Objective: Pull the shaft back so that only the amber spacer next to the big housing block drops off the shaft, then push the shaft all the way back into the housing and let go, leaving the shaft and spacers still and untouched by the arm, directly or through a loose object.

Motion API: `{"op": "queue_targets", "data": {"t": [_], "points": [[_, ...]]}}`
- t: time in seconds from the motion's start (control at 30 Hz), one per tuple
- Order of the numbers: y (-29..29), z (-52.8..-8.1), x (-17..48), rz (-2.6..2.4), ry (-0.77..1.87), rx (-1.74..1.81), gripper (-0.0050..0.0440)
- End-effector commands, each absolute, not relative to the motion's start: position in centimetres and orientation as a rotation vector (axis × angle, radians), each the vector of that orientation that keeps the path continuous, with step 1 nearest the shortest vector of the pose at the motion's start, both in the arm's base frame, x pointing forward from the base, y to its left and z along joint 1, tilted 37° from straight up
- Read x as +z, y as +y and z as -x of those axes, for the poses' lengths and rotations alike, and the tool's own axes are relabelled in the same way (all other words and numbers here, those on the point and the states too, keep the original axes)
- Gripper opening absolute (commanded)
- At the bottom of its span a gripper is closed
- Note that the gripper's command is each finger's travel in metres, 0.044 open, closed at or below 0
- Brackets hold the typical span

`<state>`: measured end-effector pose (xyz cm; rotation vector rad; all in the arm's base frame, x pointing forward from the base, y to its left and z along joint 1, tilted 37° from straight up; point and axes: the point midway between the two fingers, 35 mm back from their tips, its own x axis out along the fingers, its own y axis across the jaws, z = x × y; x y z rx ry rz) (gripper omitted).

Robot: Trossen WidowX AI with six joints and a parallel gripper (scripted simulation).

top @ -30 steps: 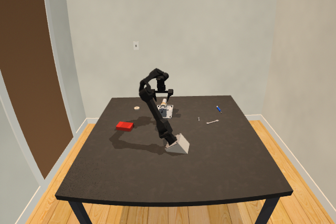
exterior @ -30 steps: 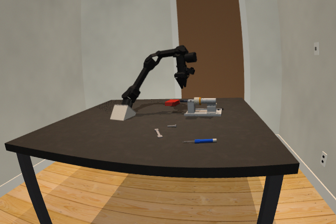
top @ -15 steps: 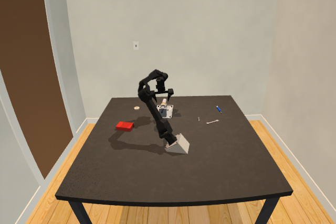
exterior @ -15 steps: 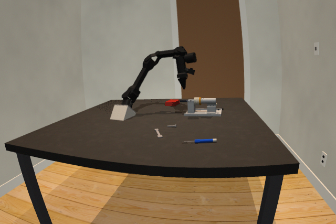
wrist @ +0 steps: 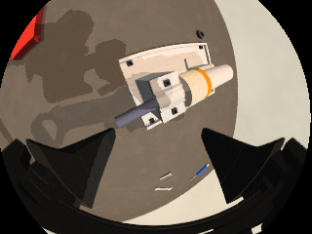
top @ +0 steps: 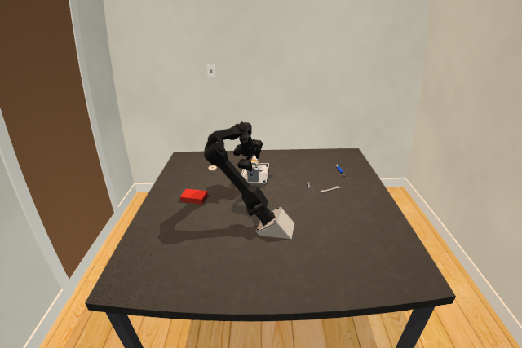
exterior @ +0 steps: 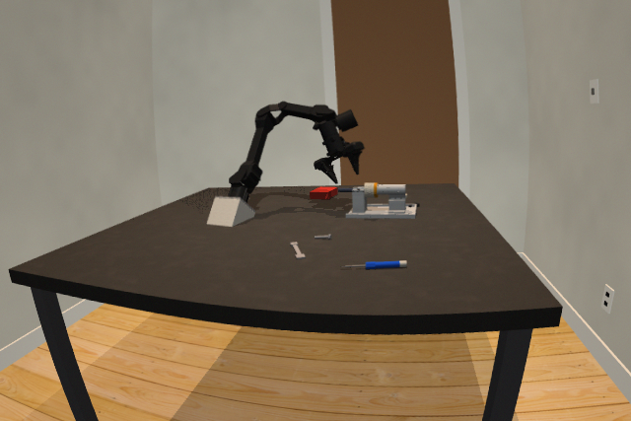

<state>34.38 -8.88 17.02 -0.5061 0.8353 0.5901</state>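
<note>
The fixture stands on a pale baseplate [exterior: 382,211] at the far middle of the table. A dark shaft end [wrist: 133,116] sticks out of a grey block [wrist: 166,97]. Cream spacers [wrist: 214,78] and one amber spacer [wrist: 203,82] sit in a row on the other side of that block. The amber spacer also shows in the exterior view [exterior: 373,188]. My gripper [exterior: 340,168] is open and empty. It hangs in the air above the shaft's free end and touches nothing. In the wrist view its two fingers frame the fixture from above. In the top view the arm partly hides the fixture [top: 255,172].
A red box [exterior: 323,193] lies on the table beyond the shaft's free end. A tape ring [top: 212,167] lies at the far left. A bolt [exterior: 322,236], a wrench [exterior: 297,248] and a blue screwdriver [exterior: 377,264] lie on the nearer side. My base [exterior: 229,211] stands mid-table.
</note>
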Motion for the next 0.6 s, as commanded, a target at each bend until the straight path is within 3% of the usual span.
{"op": "queue_targets", "data": {"t": [0.0,0.57], "points": [[-8.6,-34.5,16.4,0.762,0.735,0.612,0.0440],[-5.6,-32.3,14.3,1.929,0.292,0.562,0.0440]]}}
